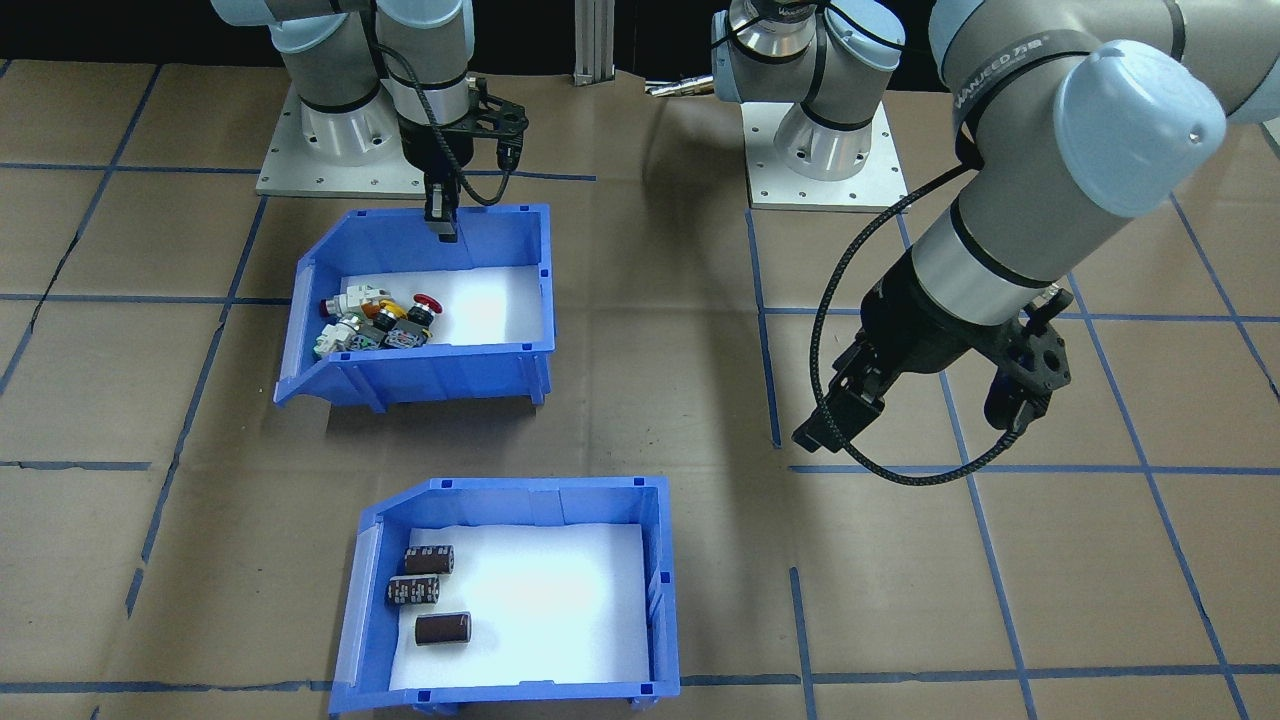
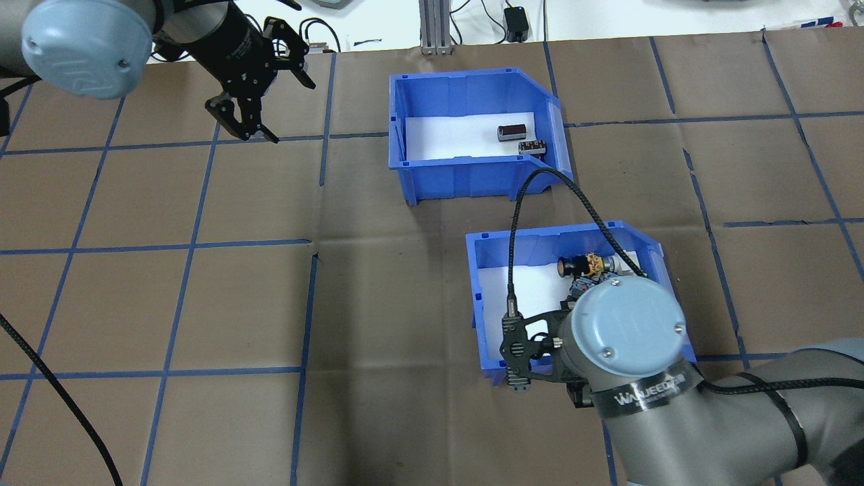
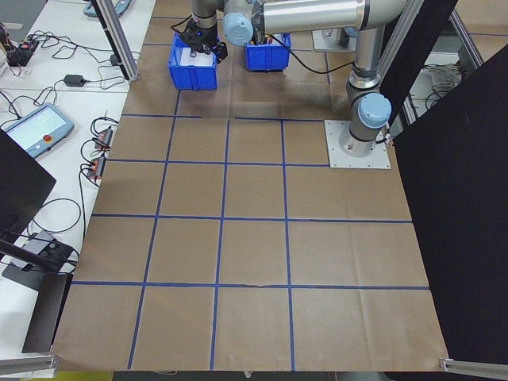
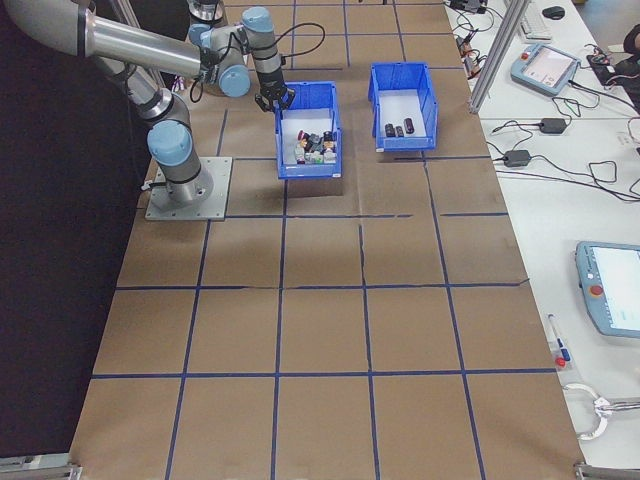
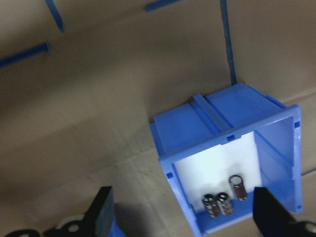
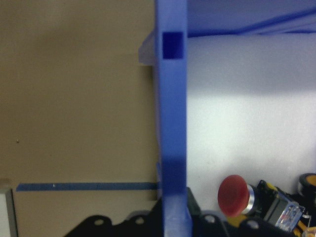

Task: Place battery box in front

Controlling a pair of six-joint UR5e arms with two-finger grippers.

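The battery box (image 1: 520,490) is a blue bin with a white liner and three dark cells (image 1: 430,560). It stands at the table edge away from the robot's base, and also shows in the overhead view (image 2: 459,179) and the left wrist view (image 5: 197,128). My left gripper (image 1: 910,425) hangs open and empty above bare table, well to the side of it (image 2: 260,111). My right gripper (image 1: 441,225) is shut on the rear wall (image 6: 173,123) of the other blue bin (image 1: 430,370), which holds colourful switches (image 1: 385,320).
The switch bin stands between the battery box and the robot's bases, a short gap apart. Brown paper with a blue tape grid covers the table. A black cable loops from each wrist. Operator desks with cables and pendants line the far table edge (image 4: 545,65).
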